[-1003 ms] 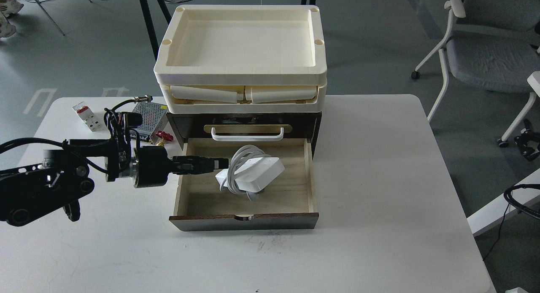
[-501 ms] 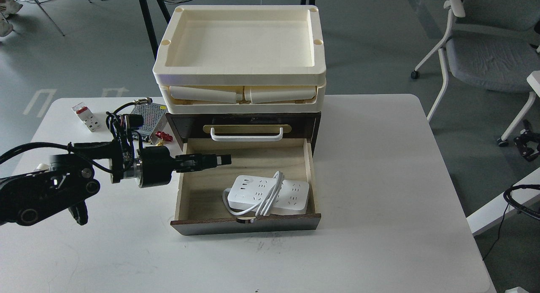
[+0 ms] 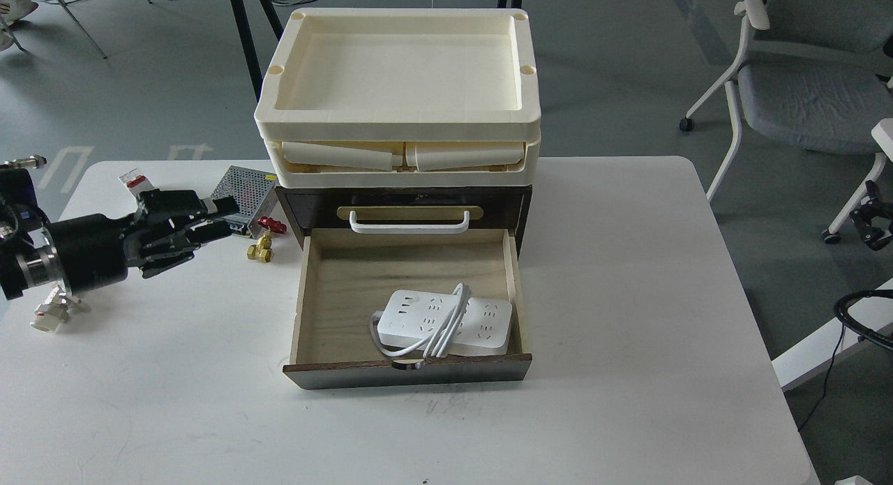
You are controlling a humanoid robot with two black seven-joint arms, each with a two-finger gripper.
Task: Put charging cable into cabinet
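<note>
The charging cable (image 3: 444,322), a flat white power strip with its cord wrapped across it, lies flat in the front right of the open drawer. The cabinet (image 3: 404,213) is dark brown with a white bar handle and brass plate; its lower drawer (image 3: 335,289) is pulled out, showing pale wood. My left gripper (image 3: 224,220) is over the table to the left of the cabinet, well clear of the drawer, with its fingers apart and nothing between them. My right gripper is out of view.
Cream plastic trays (image 3: 398,87) are stacked on the cabinet. A perforated metal power supply box (image 3: 244,190), a white-and-red breaker (image 3: 134,181) and a small brass valve with red handle (image 3: 264,238) lie at the back left. Office chairs (image 3: 802,87) stand right.
The power strip dropped from my left gripper and now lies flat in the drawer. My left arm drew back to the left, away from the drawer, empty.
</note>
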